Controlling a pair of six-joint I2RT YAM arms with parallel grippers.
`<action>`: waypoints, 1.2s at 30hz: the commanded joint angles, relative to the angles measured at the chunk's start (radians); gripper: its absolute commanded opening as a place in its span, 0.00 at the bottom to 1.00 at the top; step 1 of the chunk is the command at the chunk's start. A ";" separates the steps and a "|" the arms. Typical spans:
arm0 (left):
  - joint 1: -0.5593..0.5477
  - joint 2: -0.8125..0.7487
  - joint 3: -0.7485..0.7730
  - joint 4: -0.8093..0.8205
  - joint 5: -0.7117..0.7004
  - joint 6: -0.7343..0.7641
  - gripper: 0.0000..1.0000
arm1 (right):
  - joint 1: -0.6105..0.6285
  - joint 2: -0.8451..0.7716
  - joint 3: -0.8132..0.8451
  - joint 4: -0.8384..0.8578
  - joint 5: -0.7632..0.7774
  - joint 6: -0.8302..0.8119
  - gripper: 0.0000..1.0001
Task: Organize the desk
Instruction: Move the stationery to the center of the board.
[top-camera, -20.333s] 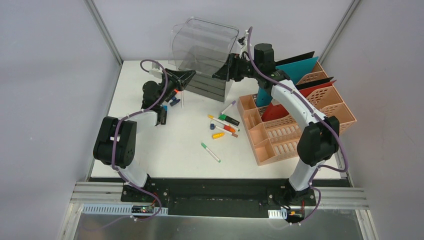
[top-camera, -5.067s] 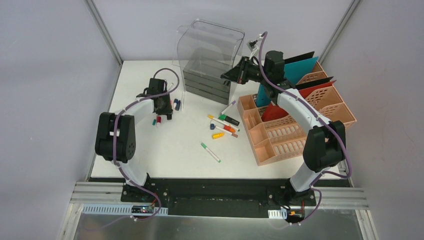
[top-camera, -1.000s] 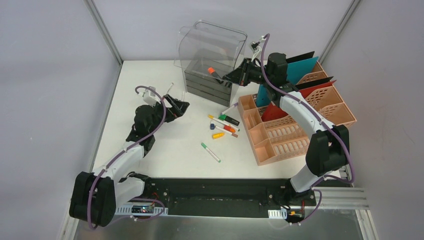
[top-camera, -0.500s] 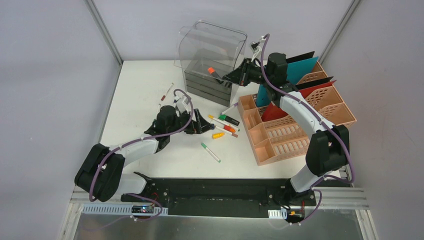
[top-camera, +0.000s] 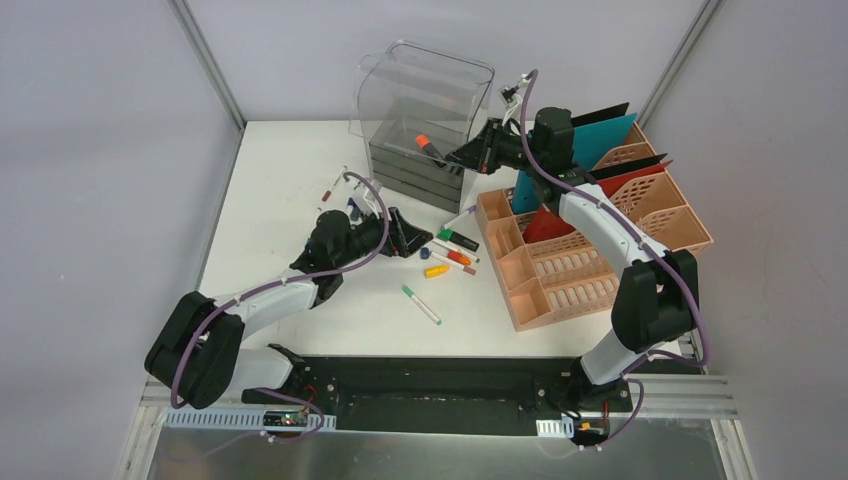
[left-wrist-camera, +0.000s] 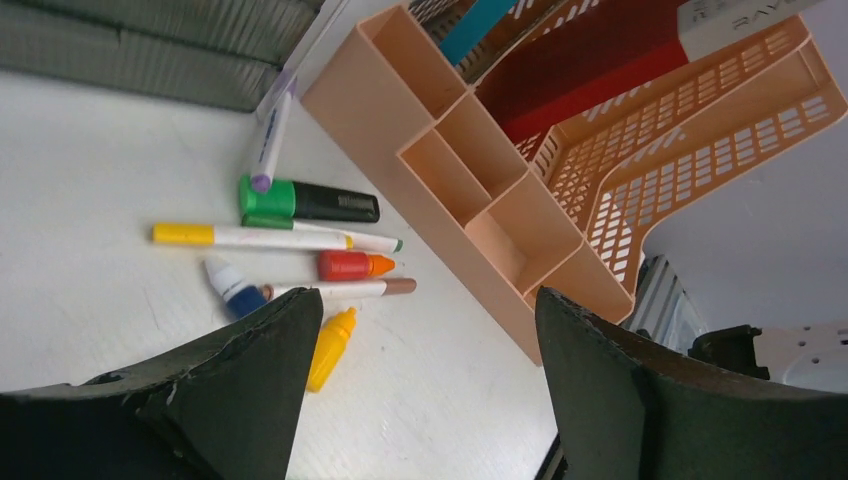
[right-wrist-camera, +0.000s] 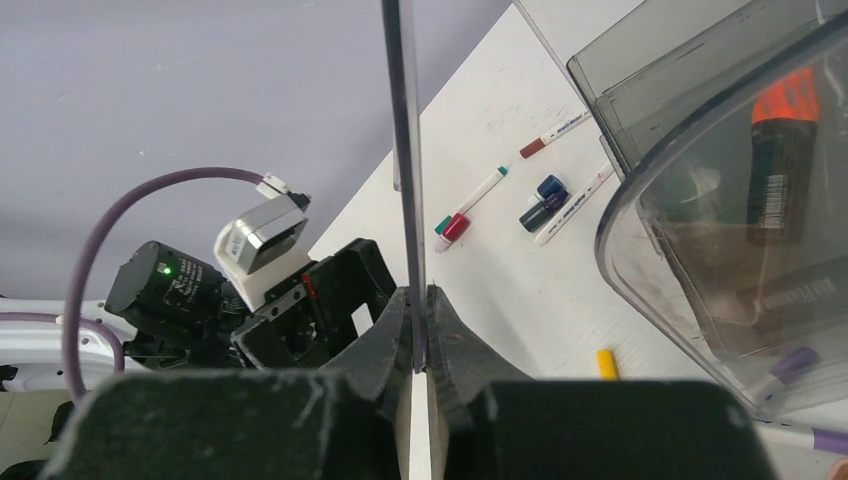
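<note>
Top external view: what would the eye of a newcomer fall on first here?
Probably the tall clear drawer box at the far middle of the desk. The right gripper is shut on the edge of its clear lid, and an orange-capped marker lies inside. Next come the peach file rack on the right and the loose markers in the middle, where the open left gripper hovers.
</note>
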 joint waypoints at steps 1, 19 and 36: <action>0.000 -0.001 0.020 0.122 0.049 0.116 0.79 | -0.005 -0.060 0.000 0.022 -0.012 0.003 0.05; -0.183 0.334 0.315 -0.135 -0.102 0.659 0.64 | -0.005 -0.064 -0.001 0.024 -0.011 0.004 0.05; -0.182 0.668 0.476 0.147 -0.066 0.642 0.58 | -0.007 -0.069 0.001 0.024 -0.015 0.005 0.05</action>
